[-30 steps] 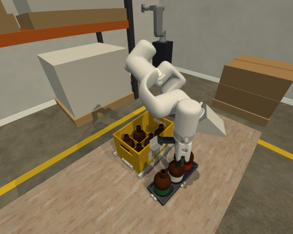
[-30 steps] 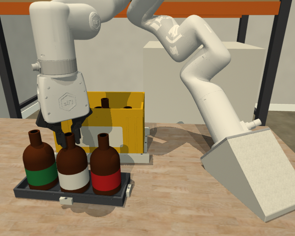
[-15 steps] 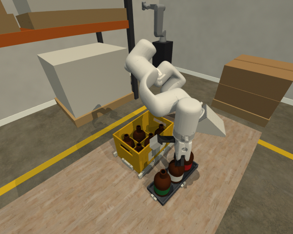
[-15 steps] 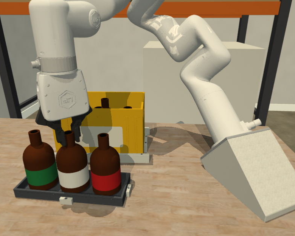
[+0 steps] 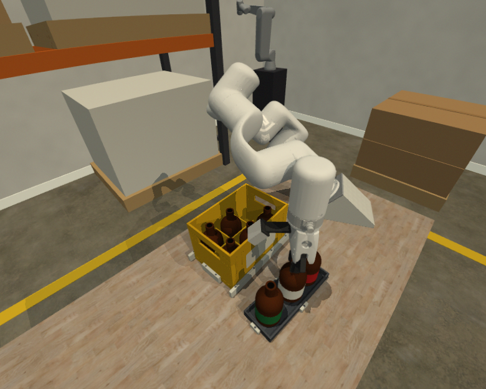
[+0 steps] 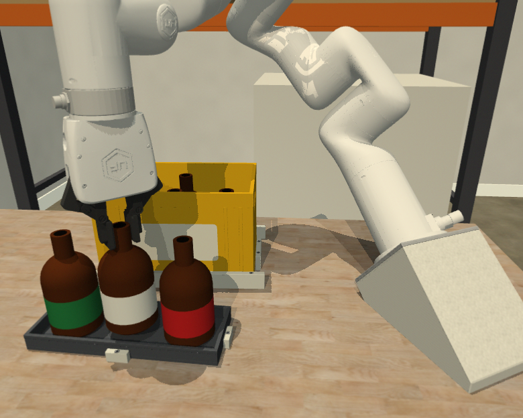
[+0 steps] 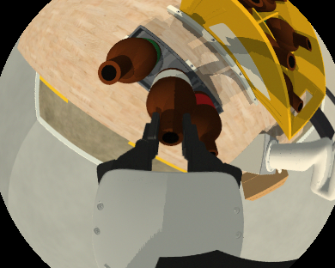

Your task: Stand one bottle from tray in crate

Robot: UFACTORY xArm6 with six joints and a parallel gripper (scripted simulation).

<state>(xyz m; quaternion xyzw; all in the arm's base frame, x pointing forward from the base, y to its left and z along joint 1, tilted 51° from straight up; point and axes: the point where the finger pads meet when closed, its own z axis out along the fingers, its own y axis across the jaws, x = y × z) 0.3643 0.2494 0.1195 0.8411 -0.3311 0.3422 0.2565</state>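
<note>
My gripper (image 5: 298, 264) (image 6: 123, 240) (image 7: 171, 122) is shut on the neck of the white-labelled bottle (image 5: 292, 279) (image 6: 127, 270) (image 7: 171, 96). That bottle hangs upright, slightly above the floor of the dark tray (image 5: 276, 331) (image 6: 167, 353), between its neighbours. The green-labelled bottle (image 5: 269, 299) (image 6: 68, 272) (image 7: 139, 60) and the red-labelled bottle (image 5: 312, 276) (image 6: 186, 279) (image 7: 207, 122) stand upright on the tray. The yellow crate (image 5: 212, 261) (image 6: 239, 234) (image 7: 204, 10) stands level and holds several brown bottles. Its back-left cell in the top camera looks empty, though partly hidden.
Small pale blocks (image 5: 210, 272) (image 6: 117, 355) sit against the crate and tray. A black bracket (image 5: 276, 227) juts from my wrist toward the crate's near side. My arm's wedge-shaped base (image 5: 352, 205) (image 6: 478, 305) stands beyond the tray's red-bottle end.
</note>
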